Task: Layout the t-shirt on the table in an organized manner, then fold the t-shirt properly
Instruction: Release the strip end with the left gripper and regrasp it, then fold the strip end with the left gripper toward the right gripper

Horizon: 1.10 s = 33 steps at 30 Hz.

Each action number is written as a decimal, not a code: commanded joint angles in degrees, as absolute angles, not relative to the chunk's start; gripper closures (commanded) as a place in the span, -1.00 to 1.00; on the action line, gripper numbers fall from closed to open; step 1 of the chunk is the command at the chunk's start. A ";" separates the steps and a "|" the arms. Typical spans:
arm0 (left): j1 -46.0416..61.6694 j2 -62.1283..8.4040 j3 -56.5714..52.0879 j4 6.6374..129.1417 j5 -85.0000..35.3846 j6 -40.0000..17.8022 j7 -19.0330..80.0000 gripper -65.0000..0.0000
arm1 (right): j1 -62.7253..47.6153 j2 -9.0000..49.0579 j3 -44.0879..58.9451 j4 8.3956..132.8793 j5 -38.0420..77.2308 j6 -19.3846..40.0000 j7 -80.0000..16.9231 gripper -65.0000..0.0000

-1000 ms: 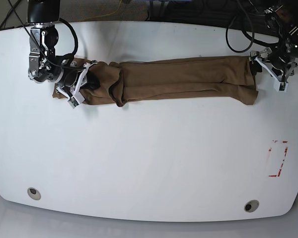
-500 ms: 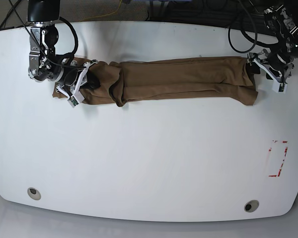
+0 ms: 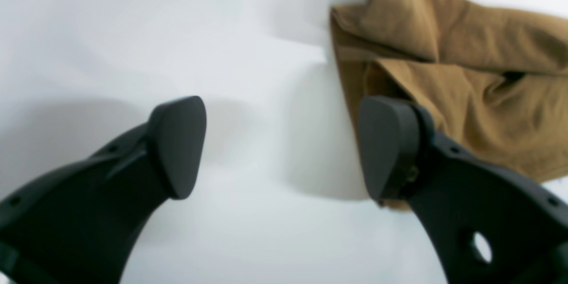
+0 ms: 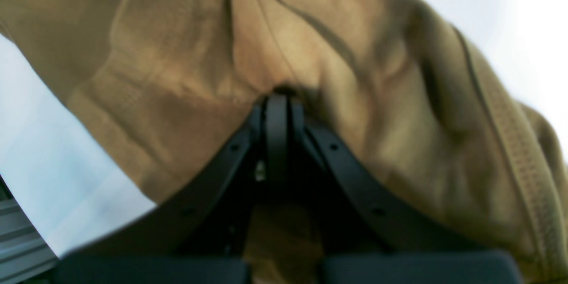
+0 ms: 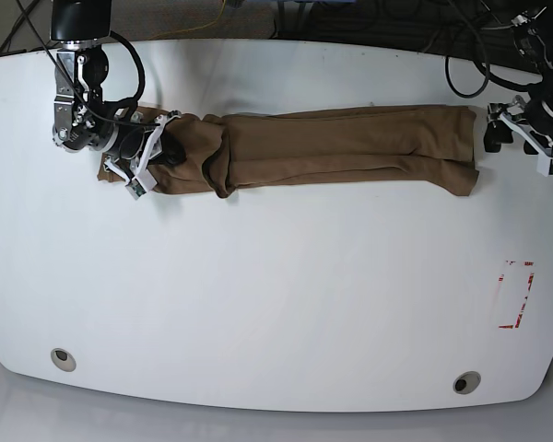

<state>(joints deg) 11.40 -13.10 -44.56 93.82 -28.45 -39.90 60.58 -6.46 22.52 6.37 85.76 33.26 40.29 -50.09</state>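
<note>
The tan-brown t-shirt (image 5: 332, 147) lies pulled into a long, narrow, wrinkled band across the far half of the white table (image 5: 276, 276). My right gripper (image 5: 163, 150) sits at the band's left end in the base view, shut on the t-shirt. In the right wrist view its fingertips (image 4: 277, 97) pinch a bunched fold of the t-shirt (image 4: 177, 53). My left gripper (image 5: 518, 147) stands open just past the band's right end, holding nothing. In the left wrist view the left gripper (image 3: 279, 146) hovers over bare table (image 3: 133, 31), one pad beside the edge of the t-shirt (image 3: 466, 75).
A red dashed rectangle mark (image 5: 516, 295) lies near the table's right edge. Two round grey holes (image 5: 63, 358) (image 5: 466, 382) sit close to the front edge. Black cables hang behind the far edge, above both arms.
My left gripper has drawn away to the right, off the t-shirt's right end, still open. The right gripper and the t-shirt have stayed put.
</note>
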 commanded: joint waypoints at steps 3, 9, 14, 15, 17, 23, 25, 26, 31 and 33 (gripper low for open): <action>10.86 -14.90 -44.88 96.13 -33.01 -40.00 62.20 -0.56 | -6.64 23.08 6.46 86.02 31.87 40.00 -52.00 0.97; 10.77 -14.64 -44.70 96.13 -35.65 -40.00 62.99 -0.56 | -6.64 22.99 6.46 86.02 31.87 40.00 -52.00 0.97; 10.86 -13.49 -41.89 95.78 -35.82 -40.00 62.90 -0.56 | -6.64 22.46 6.46 86.02 31.87 40.00 -52.00 0.97; 10.86 -13.41 -41.36 95.78 -35.82 -40.00 62.90 -0.56 | -6.64 22.46 6.46 86.02 31.87 40.00 -52.00 0.97; 10.95 -13.32 -40.13 95.69 -35.82 -40.00 62.81 -0.56 | -6.64 22.46 6.46 86.02 31.87 40.00 -52.00 0.97; 10.86 -11.38 -37.76 95.69 -35.82 -40.00 62.81 -0.56 | -6.64 22.29 6.46 86.02 31.87 40.00 -52.00 0.97; 10.68 -11.38 -37.32 95.69 -35.65 -40.00 62.81 -0.56 | -6.64 22.29 6.46 86.02 31.87 40.00 -52.00 0.97; 10.68 -11.38 -36.97 95.60 -35.65 -40.00 62.73 -0.56 | -6.64 22.29 6.46 86.02 31.87 40.00 -52.00 0.97; 10.68 -11.30 -36.09 95.60 -35.56 -40.00 62.73 -0.56 | -6.64 22.29 6.46 86.02 31.87 40.00 -52.00 0.97; 10.77 -11.30 -36.09 95.60 -35.56 -40.00 62.64 -0.56 | -6.64 22.29 6.46 86.02 31.87 40.00 -52.00 0.97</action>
